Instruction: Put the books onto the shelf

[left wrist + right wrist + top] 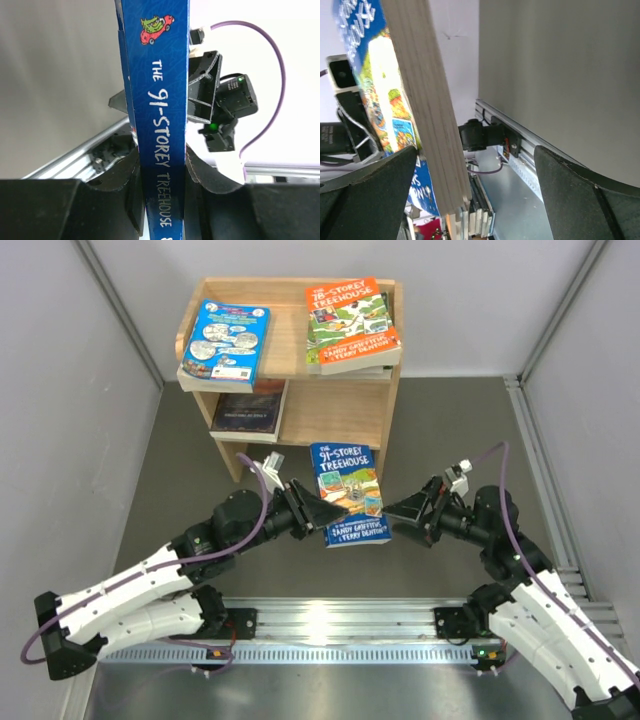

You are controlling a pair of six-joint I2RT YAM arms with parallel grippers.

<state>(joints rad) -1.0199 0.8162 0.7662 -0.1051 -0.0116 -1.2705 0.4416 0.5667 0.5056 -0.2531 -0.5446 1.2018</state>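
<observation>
Left pincer [318, 512] is clamped on the spine of the blue 91-Storey Treehouse book [345, 495], which is held cover-up between the two arms, just near of the shelf [288, 335]. Right pincer [397, 510] is spread wide, its fingers [580, 200] on either side of the book's page edge; no contact is seen. The shelf is placed at the far centre of the table [450, 430]. On its top, a light-blue book [225, 340] is laid at left, overhanging, and an orange-green stack [350, 325] at right. A dark book [250, 408] is noted on the lower tier, left.

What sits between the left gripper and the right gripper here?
The blue 91-Storey Treehouse book, seen from the top view: the left gripper clamps its spine side, and the right gripper stands open at its page edge.
</observation>
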